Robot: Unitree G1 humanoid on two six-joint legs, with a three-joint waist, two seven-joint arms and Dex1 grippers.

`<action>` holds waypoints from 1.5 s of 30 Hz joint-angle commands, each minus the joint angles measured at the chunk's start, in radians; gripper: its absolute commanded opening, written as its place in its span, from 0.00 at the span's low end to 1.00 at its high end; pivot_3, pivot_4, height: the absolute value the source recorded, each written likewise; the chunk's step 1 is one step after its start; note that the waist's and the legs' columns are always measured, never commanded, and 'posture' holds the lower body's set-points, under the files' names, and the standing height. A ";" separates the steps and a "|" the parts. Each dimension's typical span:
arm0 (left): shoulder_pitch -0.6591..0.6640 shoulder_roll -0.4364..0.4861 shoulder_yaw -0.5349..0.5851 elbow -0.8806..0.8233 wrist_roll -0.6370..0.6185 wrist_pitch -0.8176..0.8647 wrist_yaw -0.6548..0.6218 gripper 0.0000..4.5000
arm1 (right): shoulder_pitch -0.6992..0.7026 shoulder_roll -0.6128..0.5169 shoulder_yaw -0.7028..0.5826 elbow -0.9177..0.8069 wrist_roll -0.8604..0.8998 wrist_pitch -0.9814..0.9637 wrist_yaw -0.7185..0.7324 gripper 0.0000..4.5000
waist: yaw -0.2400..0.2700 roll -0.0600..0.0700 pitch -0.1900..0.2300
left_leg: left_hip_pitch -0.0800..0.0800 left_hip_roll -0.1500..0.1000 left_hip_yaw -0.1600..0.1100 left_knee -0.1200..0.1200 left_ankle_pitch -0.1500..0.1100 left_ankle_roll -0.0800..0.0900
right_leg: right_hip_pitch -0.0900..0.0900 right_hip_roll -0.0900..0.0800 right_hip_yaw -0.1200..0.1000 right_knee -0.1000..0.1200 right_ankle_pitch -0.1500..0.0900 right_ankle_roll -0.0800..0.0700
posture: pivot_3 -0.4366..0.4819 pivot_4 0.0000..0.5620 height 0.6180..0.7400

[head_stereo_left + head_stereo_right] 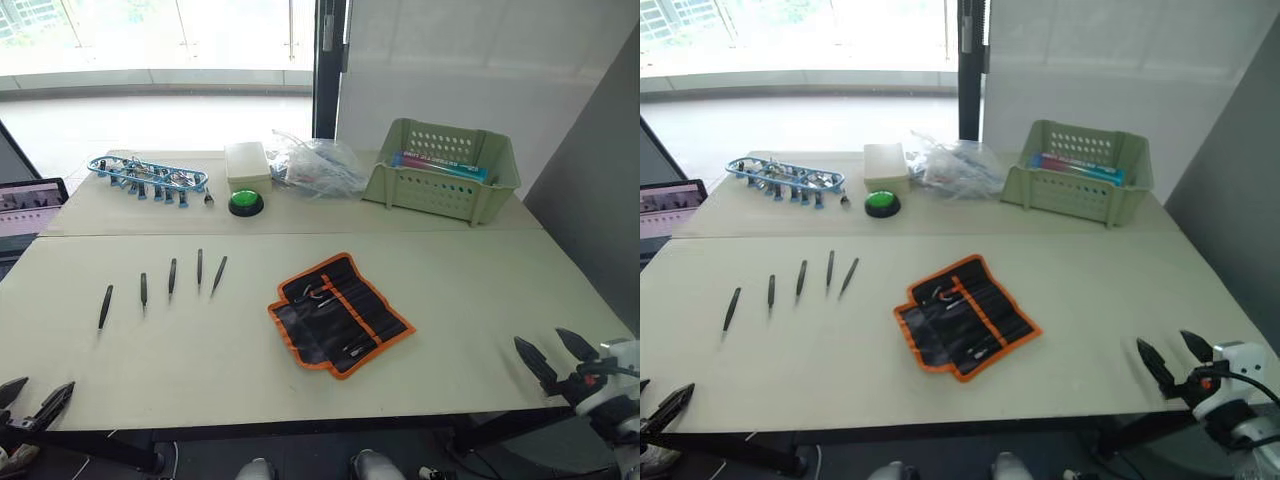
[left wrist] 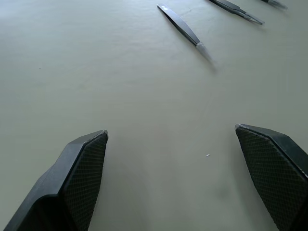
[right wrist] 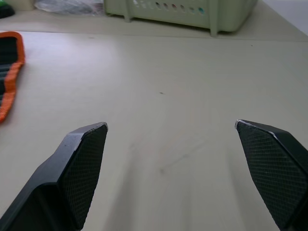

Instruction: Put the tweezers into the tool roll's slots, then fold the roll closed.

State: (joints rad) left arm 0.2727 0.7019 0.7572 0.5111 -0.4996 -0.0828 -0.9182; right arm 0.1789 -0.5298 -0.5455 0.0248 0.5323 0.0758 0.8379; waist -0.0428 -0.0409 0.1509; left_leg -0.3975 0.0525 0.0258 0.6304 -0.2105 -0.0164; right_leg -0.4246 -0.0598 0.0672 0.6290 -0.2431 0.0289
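While both arms sit low at the near edge of the table point(image 1: 470, 290), the left gripper point(image 1: 30, 398) hangs at about 7 o'clock with its 2 black fingers spread wide and nothing between them, pointing in over the tabletop. The right gripper point(image 1: 555, 352) rests at about 5 o'clock, its fingers likewise parted wide and empty, angled toward the table's middle. 5 tweezers point(image 1: 172, 275) lie in a loose row at roughly 9 o'clock, well apart from the left gripper, each separate from the next. The tool roll point(image 1: 340, 313) lies unfolded near the centre, turned diagonally, its slots point(image 1: 350, 305) facing up between the orange stripes with a few small items showing in them. At 11 o'clock stands a green button point(image 1: 246, 203), at 10 o'clock a blue rack point(image 1: 148, 175), at 1 o'clock a green basket point(image 1: 443, 170).
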 commanded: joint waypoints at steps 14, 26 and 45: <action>-0.097 -0.137 -0.092 -0.266 0.008 0.158 0.298 1.00 | -0.077 -0.215 0.242 -0.303 0.078 0.167 0.270 1.00 | 0.029 -0.002 -0.001 | -0.001 -0.001 0.001 0.003 0.002 0.003 | 0.001 0.000 0.000 0.000 0.000 0.003 | 0.48 0.27 0.98; -0.323 -0.107 -0.227 -0.108 0.120 0.223 0.401 1.00 | -0.063 -0.208 0.269 -0.316 0.051 0.167 0.262 1.00 | 0.051 -0.001 -0.001 | -0.001 -0.002 0.002 0.004 0.005 0.008 | 0.002 0.000 0.000 0.001 0.001 0.004 | 0.48 0.27 0.98; -0.452 -0.192 -0.343 0.009 0.185 0.251 0.384 0.16 | -0.059 -0.203 0.272 -0.306 0.049 0.163 0.225 1.00 | 0.069 0.020 -0.012 | 0.000 -0.004 0.002 0.008 0.005 0.008 | 0.006 0.000 0.001 0.001 0.004 0.006 | 0.48 0.27 0.98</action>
State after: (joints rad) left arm -0.1915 0.5473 0.4792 0.4930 -0.3153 0.1166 -0.5082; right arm 0.1222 -0.7319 -0.2521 -0.2666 0.5735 0.2433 1.0661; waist 0.0257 -0.0212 0.1386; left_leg -0.3973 0.0485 0.0273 0.6386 -0.2057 -0.0088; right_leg -0.4188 -0.0602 0.0682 0.6298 -0.2394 0.0356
